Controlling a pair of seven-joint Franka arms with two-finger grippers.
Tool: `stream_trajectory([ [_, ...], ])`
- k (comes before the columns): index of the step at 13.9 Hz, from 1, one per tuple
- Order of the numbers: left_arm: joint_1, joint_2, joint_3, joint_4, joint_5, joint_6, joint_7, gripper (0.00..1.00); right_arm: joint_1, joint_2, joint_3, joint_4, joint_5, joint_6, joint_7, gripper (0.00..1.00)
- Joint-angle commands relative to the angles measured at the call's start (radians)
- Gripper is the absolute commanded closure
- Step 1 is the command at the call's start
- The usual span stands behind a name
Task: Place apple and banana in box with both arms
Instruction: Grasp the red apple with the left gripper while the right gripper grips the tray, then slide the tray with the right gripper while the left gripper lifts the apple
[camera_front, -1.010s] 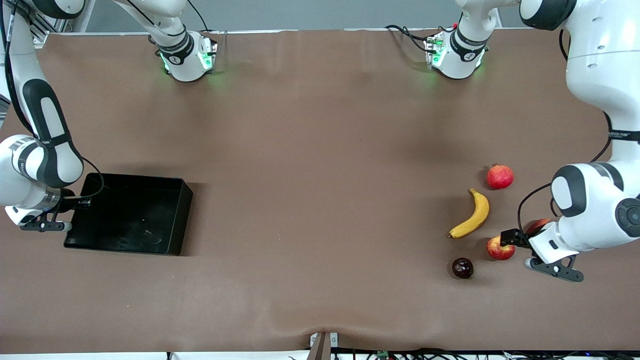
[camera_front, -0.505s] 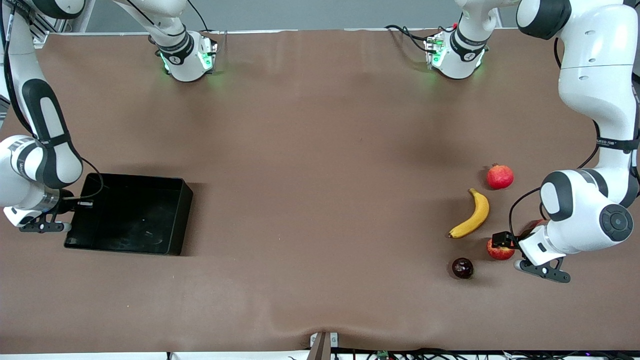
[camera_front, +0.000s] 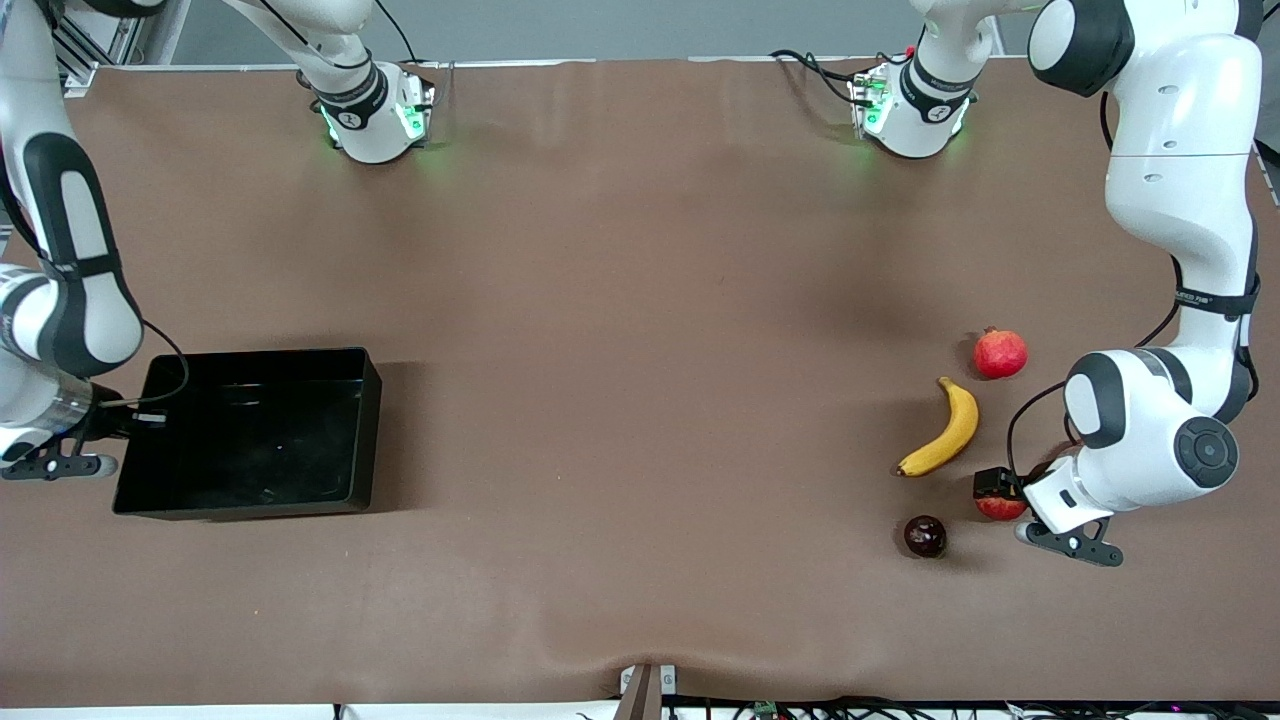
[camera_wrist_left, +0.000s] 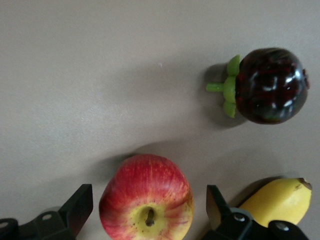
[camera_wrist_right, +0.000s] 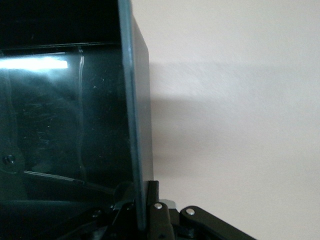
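apple (camera_wrist_left: 146, 198) between open left jaws, right jaws pinching box (camera_wrist_right: 134, 125) wall

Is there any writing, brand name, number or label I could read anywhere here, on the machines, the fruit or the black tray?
Left arm: small light print on its black band, too small to read.
Right arm's base: a small round mark on the dark ring, too small to read.
Left arm's base: the same kind of mark, too small to read.
Apple, banana, box: no writing or sticker visible.
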Motion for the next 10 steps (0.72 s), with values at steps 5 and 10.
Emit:
stream_trajectory([
  [5, 0.01, -0.007, 0.009, -0.062, 0.029, 0.033, 0.023, 0.05, 0.135, -0.074, 0.042, 0.083, 0.112, -0.206, 0.142, 1.0],
  [10, 0.01, -0.047, 0.006, -0.071, 0.052, 0.022, 0.014, 1.0, 0.341, -0.091, 0.042, 0.079, 0.112, -0.262, 0.388, 1.0],
])
